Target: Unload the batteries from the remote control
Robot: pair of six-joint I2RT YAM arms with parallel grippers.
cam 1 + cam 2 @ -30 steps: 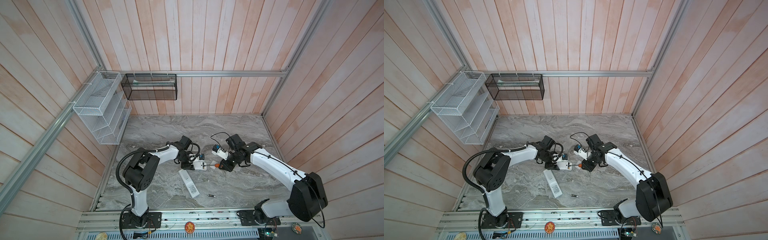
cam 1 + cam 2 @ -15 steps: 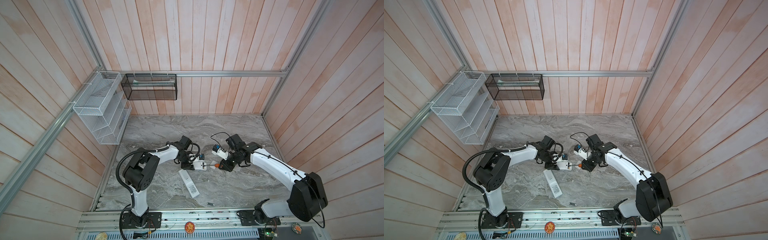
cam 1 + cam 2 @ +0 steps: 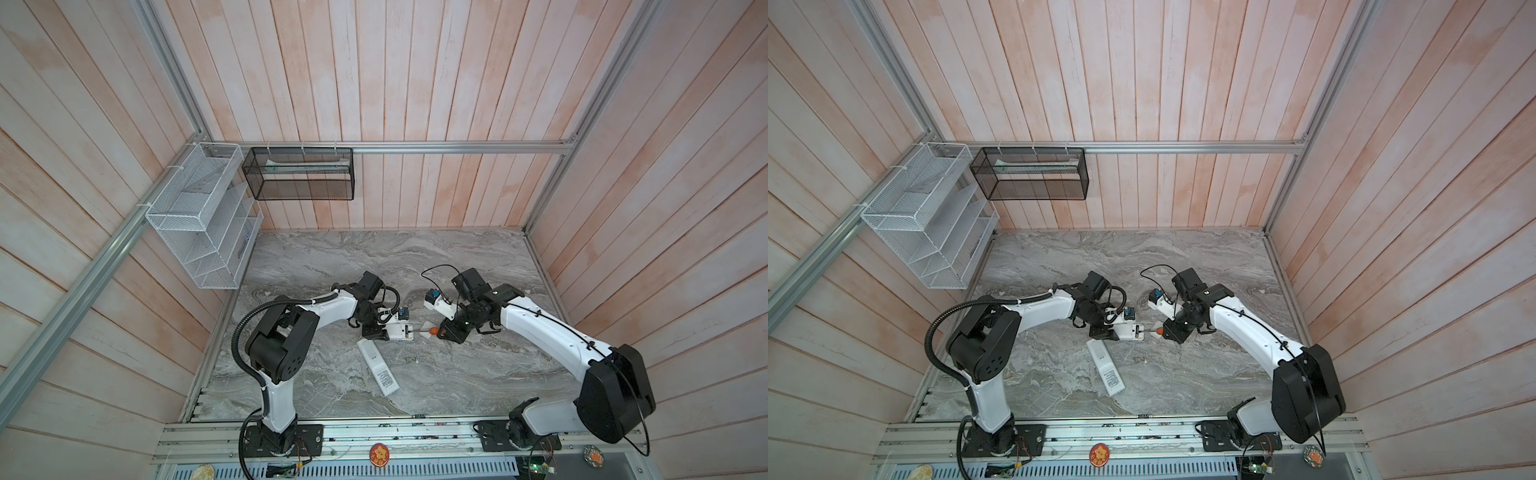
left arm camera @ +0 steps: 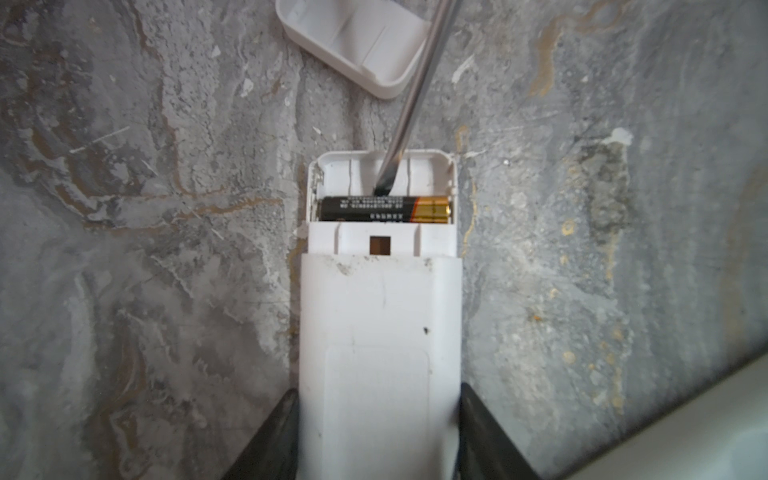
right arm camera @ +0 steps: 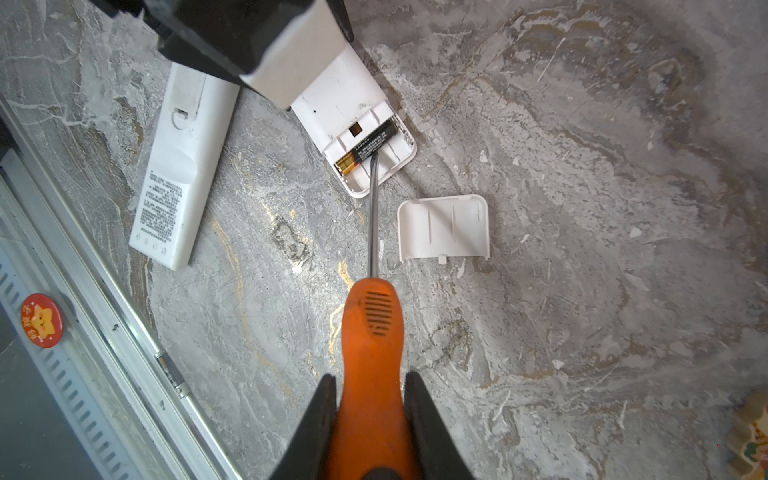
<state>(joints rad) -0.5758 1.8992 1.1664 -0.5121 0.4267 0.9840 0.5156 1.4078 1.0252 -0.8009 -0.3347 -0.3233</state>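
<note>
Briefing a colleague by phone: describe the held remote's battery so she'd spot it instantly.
On the marble table, the left tool clamps a white remote. The battery lies crosswise in its open end, screwdriver tip against it. It is black with a gold end; the shell around it is white.

1. You face a robot test cell in a lab: wooden plank walls (image 3: 374, 83) box in a marble-patterned counter (image 3: 415, 266).
2. Aluminium framing (image 3: 457, 147) runs along the walls, carrying a white wire rack (image 3: 199, 216) and a black mesh basket (image 3: 299, 176).
3. Both arms (image 3: 548, 332) bolt to a slotted rail (image 3: 395, 436).
</note>
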